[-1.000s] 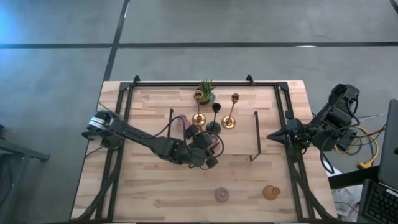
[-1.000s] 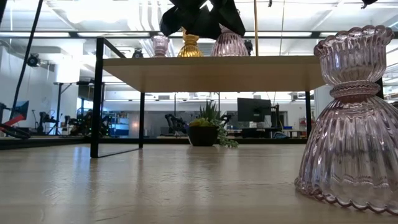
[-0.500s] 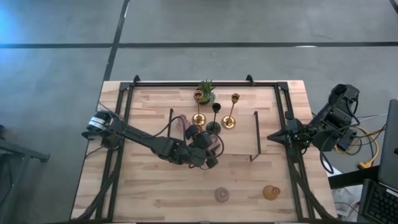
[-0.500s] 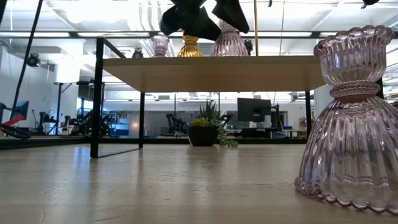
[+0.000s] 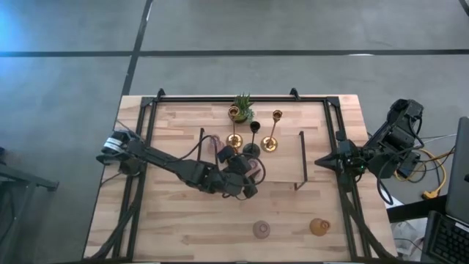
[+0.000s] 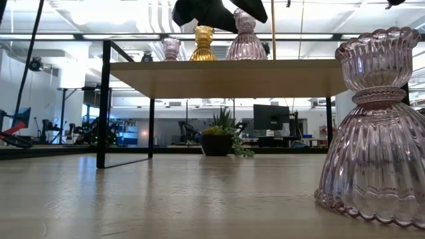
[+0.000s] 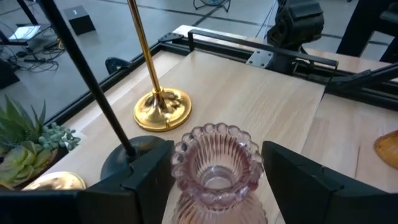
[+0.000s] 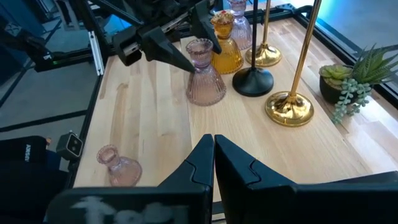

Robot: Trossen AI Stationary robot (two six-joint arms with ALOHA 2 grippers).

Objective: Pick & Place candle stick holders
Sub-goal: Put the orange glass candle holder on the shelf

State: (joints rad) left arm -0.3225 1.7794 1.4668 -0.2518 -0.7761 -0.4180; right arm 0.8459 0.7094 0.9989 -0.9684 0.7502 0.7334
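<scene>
The left gripper [image 5: 251,174] hovers over the raised shelf [image 5: 282,176] in the middle of the surface [image 5: 168,227]. Its fingers [image 7: 146,177] are spread on either side of the rim of a pink holder [image 7: 216,168] and do not touch it. That holder [image 8: 206,74] stands upright on the shelf, just beside an amber holder [image 8: 225,46] and another pink one [image 8: 239,18] behind it. In the low view these 3 squat holders show in a row on the shelf top, with the amber one [image 6: 203,44] between the 2 pink ones [image 6: 171,48] [image 6: 246,38].

Farther back stand the 3 tall holders: a black one [image 5: 252,148] and 2 gold ones [image 5: 270,144] [image 5: 234,138], all upright. A potted plant [image 5: 242,108] sits behind them, near the far edge.

On the near part of the surface, well apart from the shelf, a pink holder [image 5: 261,229] and an amber holder [image 5: 319,226] stand alone.

The right gripper [image 5: 319,160] waits at the right edge of the surface, its fingers [image 8: 239,165] pressed together.
</scene>
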